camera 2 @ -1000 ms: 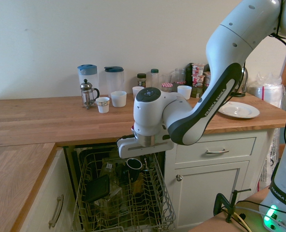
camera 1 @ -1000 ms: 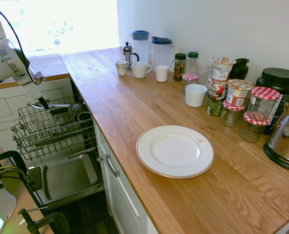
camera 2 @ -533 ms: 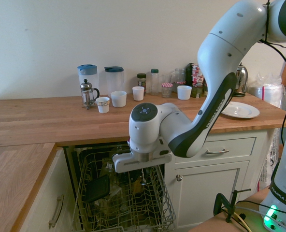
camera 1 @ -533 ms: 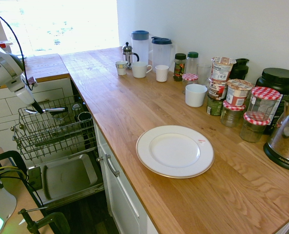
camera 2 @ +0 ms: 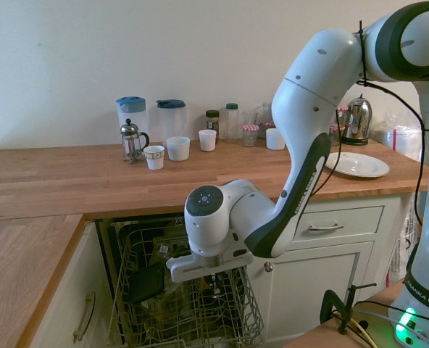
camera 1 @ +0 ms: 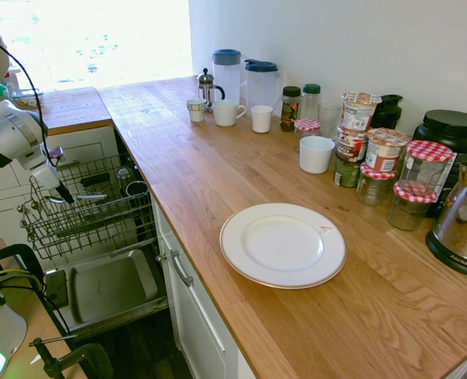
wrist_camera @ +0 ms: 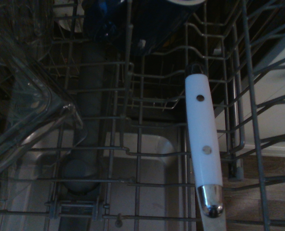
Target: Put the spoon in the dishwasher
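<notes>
While the first exterior view gives me the gripper [camera 1: 65, 196] with the spoon [camera 1: 82, 197] in its narrowed jaws, the second hides most of that grip behind the wrist housing. Only my wrist view shows a white riveted handle [wrist_camera: 203, 130] clearly; whether it belongs to the spoon, I can't tell. I'm above the wire rack [camera 2: 182, 337] of the open dishwasher [camera 1: 111, 284], near the worktop's edge [camera 1: 156, 193], with more room on the side away from it. The spoon lies crosswise between the fingertips, jutting out both sides.
</notes>
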Controlling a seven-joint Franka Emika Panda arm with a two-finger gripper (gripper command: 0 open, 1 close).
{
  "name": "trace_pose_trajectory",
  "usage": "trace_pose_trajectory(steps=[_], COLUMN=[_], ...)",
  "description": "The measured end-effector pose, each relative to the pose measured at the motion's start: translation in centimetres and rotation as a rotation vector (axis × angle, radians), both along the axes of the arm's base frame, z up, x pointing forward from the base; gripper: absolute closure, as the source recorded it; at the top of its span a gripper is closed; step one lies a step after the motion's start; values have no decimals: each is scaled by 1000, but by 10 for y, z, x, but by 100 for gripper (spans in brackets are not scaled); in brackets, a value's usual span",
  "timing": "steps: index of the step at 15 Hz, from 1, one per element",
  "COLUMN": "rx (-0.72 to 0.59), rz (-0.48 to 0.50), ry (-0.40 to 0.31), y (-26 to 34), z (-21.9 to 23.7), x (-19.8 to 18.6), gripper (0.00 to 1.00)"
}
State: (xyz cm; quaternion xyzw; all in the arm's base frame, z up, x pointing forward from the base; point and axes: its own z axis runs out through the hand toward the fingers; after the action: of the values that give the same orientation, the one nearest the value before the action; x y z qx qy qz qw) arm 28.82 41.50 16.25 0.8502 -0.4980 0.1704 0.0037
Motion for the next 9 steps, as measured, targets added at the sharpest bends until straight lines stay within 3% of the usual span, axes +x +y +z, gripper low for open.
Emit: trace_pose_trajectory(steps=[4,5,9], rx=[-1,1,7], rz=[-24,-26,-27], ry=[12,14,16], y=[-5,-5,-9], z=[-25,-29,-40], x=[0,-1,2], gripper=[100,0,0])
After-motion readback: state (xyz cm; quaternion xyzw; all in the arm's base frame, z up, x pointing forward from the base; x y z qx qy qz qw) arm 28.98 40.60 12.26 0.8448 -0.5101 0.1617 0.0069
